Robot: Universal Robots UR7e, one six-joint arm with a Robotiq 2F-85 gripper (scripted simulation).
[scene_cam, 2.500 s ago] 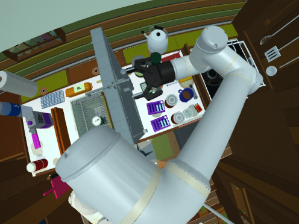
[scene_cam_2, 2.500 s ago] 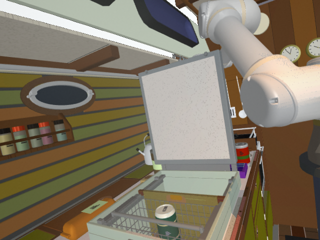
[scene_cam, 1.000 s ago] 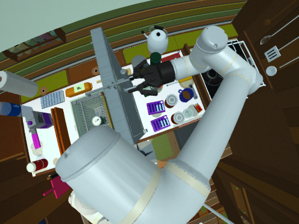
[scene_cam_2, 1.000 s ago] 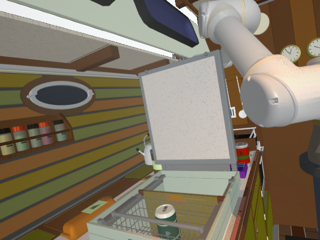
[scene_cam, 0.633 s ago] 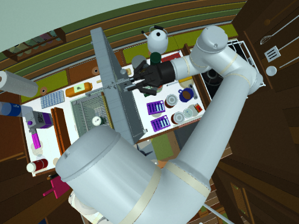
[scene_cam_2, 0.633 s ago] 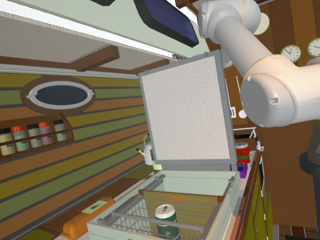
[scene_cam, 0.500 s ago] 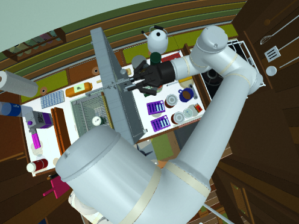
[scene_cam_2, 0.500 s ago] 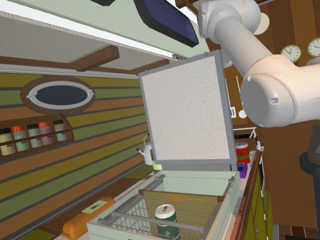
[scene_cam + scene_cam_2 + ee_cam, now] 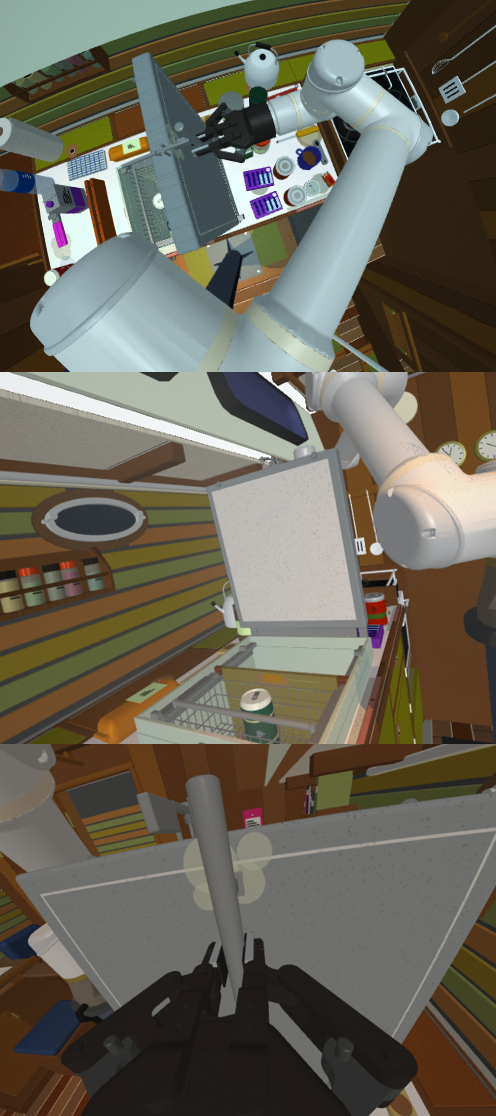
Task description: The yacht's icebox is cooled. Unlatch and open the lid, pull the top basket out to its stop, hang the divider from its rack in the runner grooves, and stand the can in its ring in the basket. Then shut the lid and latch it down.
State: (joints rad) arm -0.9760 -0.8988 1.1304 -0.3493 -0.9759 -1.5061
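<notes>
The green can [image 9: 258, 714] stands in the wire basket [image 9: 240, 712], which is pulled out in the open icebox [image 9: 260, 688]. The divider [image 9: 280, 682] hangs across the box behind the basket. The grey lid [image 9: 187, 160] [image 9: 286, 544] [image 9: 280, 912] stands raised, nearly upright. A grey handle bar [image 9: 218, 876] [image 9: 177, 145] sticks out from the lid's outer face, and my gripper [image 9: 234, 960] [image 9: 202, 145] is closed on this bar, on the side of the lid away from the box. The latch [image 9: 160, 818] sits at the lid's free edge.
The counter [image 9: 280, 170] right of the icebox carries purple trays [image 9: 260, 190], jars and a red can [image 9: 376, 609]. A kettle [image 9: 261, 65] stands behind. An orange case [image 9: 132, 710] lies left of the box. My arm [image 9: 420, 480] reaches over the lid.
</notes>
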